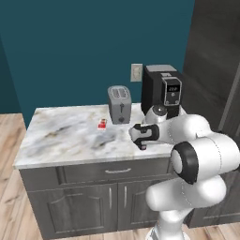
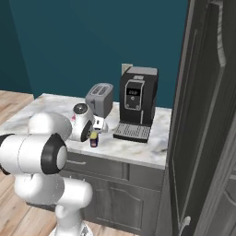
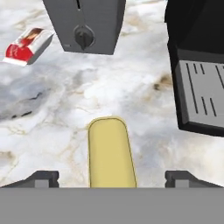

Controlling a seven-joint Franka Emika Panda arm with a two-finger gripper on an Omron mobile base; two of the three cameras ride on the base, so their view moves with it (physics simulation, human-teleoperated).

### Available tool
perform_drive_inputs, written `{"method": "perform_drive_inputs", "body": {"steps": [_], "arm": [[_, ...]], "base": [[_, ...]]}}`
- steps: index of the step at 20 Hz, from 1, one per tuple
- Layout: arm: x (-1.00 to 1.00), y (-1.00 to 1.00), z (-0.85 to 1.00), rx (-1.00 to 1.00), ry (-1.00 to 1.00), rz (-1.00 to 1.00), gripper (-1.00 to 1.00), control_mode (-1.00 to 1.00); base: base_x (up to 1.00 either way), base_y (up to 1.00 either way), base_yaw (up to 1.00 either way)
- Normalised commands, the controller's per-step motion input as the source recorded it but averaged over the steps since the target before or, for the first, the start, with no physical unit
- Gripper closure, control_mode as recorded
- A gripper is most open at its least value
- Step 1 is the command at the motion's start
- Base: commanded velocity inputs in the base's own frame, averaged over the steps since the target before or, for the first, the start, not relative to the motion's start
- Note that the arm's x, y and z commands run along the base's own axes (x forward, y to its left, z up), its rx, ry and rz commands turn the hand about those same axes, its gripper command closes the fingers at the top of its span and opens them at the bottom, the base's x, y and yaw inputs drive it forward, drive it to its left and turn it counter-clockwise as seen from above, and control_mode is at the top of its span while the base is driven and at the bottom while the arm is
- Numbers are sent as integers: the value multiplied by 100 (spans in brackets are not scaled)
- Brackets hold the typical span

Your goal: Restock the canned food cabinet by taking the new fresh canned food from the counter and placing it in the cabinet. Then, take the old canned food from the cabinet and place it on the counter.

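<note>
Tool [image 3: 112,177] over the table [image 1: 61,136], fingertips [image 3: 43,178] set wide apart with the yellow top of the old canned food [image 3: 111,153] between them; jaws spread, not touching the can's sides as far as the hand view shows. From the right base view the old canned food [image 2: 94,139] stands upright on the table [image 2: 147,150] just under the tool [image 2: 97,126], in front of the toaster [image 2: 99,99]. Toaster [image 3: 85,24] sits just beyond the can. Left of the toaster lies a small red-and-white packet [image 3: 26,46]. Right of the toaster, the black coffee machine [image 2: 137,99], its drip tray [image 3: 203,94] near the can. Further right of the toaster, the tall grey cabinet [image 2: 203,115].
</note>
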Motion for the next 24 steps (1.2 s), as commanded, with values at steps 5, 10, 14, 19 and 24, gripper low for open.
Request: {"method": "perform_drive_inputs", "body": {"steps": [5, 10, 14, 19, 24], "arm": [[-55, 0, 90, 0, 0, -7, -100, -100], [-100, -11, 87, 0, -2, -12, -100, -100], [-100, -23, 62, 0, -3, -10, -100, -100], [-100, -13, 76, 0, 0, -10, -100, -100], [-100, -7, 91, 0, 0, -13, -100, -100]], "base": [[0, 0, 0], [0, 0, 0], [0, 0, 0], [0, 0, 0], [0, 0, 0]]}}
